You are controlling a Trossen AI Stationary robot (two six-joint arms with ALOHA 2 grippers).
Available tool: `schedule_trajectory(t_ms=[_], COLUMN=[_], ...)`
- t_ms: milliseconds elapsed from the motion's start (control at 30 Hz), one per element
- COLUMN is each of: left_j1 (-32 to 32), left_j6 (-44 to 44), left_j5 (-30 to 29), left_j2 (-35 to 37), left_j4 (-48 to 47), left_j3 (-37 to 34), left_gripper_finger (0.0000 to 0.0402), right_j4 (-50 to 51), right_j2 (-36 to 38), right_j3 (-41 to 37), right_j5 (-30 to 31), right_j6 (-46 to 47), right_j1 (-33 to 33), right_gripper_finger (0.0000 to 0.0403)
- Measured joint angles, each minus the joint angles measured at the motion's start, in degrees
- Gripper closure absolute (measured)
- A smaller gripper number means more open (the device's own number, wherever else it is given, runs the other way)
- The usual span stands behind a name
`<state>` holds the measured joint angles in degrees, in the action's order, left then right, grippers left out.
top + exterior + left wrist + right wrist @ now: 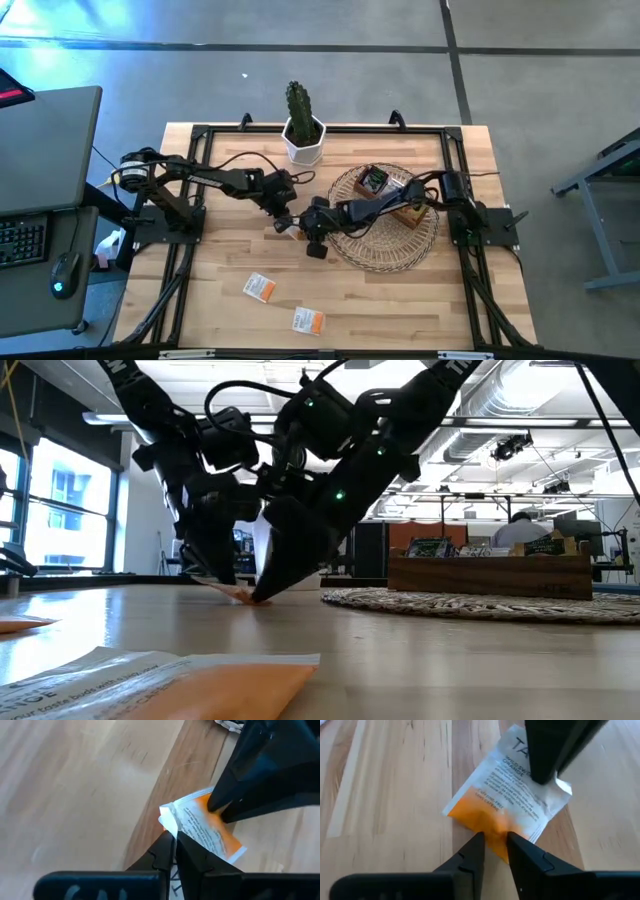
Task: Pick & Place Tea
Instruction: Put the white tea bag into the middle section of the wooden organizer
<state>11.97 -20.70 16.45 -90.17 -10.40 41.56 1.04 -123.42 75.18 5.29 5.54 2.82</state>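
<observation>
Closest thing: a white-and-orange tea sachet [150, 678] lying flat on the table right up front, well away from both sets of fingers. A second loose one [260, 287] sits near it, also untouched.

Where the action is: mid-table, just beside the wicker tray [385, 250]. Both arms are crowded over a third sachet [507, 795].

Left gripper [174, 851]: fingers nearly closed, tips pinching the white edge of that sachet. Looks like it has the corner, can't swear how firmly.

Right gripper [494, 851]: fingers only a narrow gap apart, tips sitting at the orange end of the same sachet, touching it or just about. Not sure it's actually clamped on.

The sachet itself: still down on the wood, one end lifted and crumpled a bit between the two grippers.

How it'll handle, my guess: super light, thin, floppy paper, kinda slick. It bends rather than lifts, so grab a raised edge or corner, not the flat middle.

Where it's going: probably the wooden box [395, 195] on the tray, which already holds some tea.

Also there: a potted cactus [302, 125], beyond the fingers.
</observation>
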Motion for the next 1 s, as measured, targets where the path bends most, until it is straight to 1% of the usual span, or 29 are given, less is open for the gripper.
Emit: schedule_trajectory(t_ms=[133, 200, 300, 367, 433, 500, 600, 667, 800, 900, 967, 1000], left_j1=[0.0, 0.0, -0.1, -0.7, -1.8, -3.3, -6.0, -8.0, -12.1, -14.8, -16.2, -16.8], left_j6=[3.7, 5.8, 9.5, 11.3, 13.4, 15.4, 19.9, 22.3, 25.6, 28.1, 29.2, 29.7], left_j5=[-0.4, -0.5, 0.5, 0.8, 0.5, 0.5, 0.0, -3.4, -13.6, -20.5, -23.4, -23.8], left_j2=[0.0, 0.0, 0.0, 0.0, 0.0, 0.0, 0.1, 0.1, 0.1, 0.1, 0.1, 0.1], left_j4=[-0.1, 0.2, 0.4, 1.2, 3.1, 6.0, 10.8, 12.4, 10.3, 10.1, 10.2, 10.0], left_j3=[0.0, 0.0, 0.0, 0.0, 0.0, 0.0, 0.0, 0.4, 2.4, 3.6, 4.7, 5.1], left_gripper_finger=[0.0398, 0.0398, 0.0399, 0.04, 0.04, 0.0401, 0.0401, 0.0401, 0.0401, 0.0401, 0.0401, 0.0401], right_j4=[3.4, 4.3, 7.3, 10.5, 12.9, 14.0, 14.4, 14.3, 13.9, 12.9, 11.3, 11.1], right_j2=[3.3, 5.6, 8.8, 10.2, 11.3, 12.5, 13.2, 13.2, 13.7, 13.6, 13.6, 13.7], right_j3=[-0.4, -0.3, 0.0, -0.1, -0.1, -0.1, -0.1, -0.2, -0.2, -0.2, -0.2, -0.2], right_j5=[-2.9, -3.7, -3.0, -1.8, -1.8, -4.0, -10.3, -13.8, -16.8, -21.2, -21.7, -21.4], right_j6=[0.4, 0.4, 0.6, 2.5, 5.2, 7.9, 10.6, 11.2, 12.3, 12.4, 12.4, 12.2], right_j1=[-0.1, -0.1, 0.0, -0.2, -1.0, -2.0, -3.7, -4.5, -5.6, -6.2, -6.2, -6.1], right_gripper_finger=[0.0301, 0.0288, 0.0269, 0.0256, 0.0244, 0.0236, 0.0231, 0.0231, 0.0236, 0.0237, 0.0237, 0.0237])
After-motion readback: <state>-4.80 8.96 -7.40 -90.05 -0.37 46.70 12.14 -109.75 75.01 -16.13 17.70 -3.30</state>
